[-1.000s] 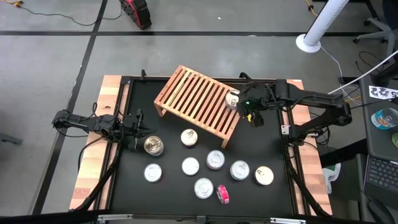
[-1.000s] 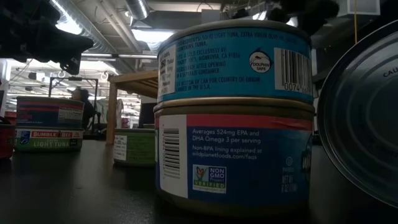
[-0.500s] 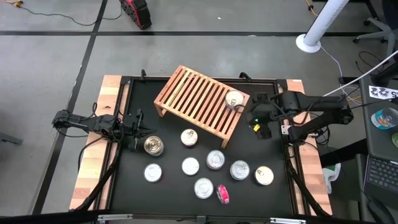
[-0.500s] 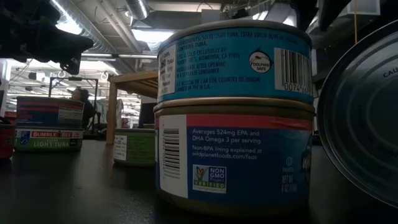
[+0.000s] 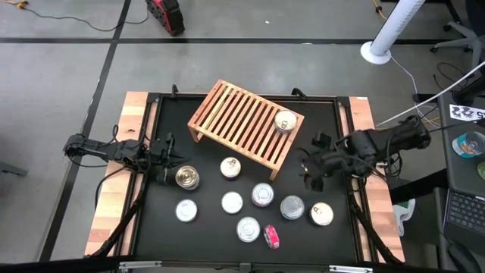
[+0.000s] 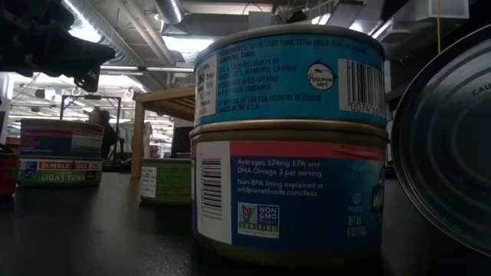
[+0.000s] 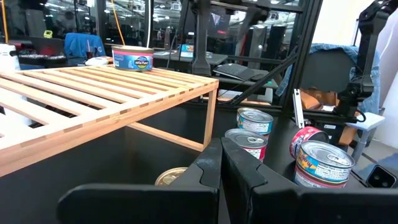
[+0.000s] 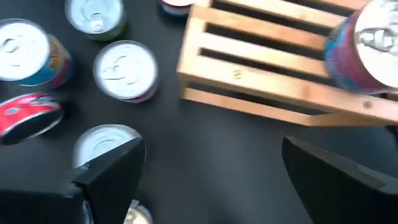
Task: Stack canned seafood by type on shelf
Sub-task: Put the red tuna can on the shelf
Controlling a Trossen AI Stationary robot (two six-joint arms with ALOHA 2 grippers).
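The right hand [image 5: 312, 171], fingers spread apart and empty, hangs over bare bench [image 5: 318, 121] just off the shelf's [image 5: 241, 125] near right corner. One tin [image 5: 285, 120] sits on that shelf end. Below the hand lie loose tins [image 5: 292, 206], one on its side [image 5: 271, 236]. The left hand [image 5: 168, 161], fingers together, rests beside a gold-lidded tin [image 5: 186, 177].

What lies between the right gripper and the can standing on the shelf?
In the high view, only bare black table and the shelf's edge separate the right gripper from the can.
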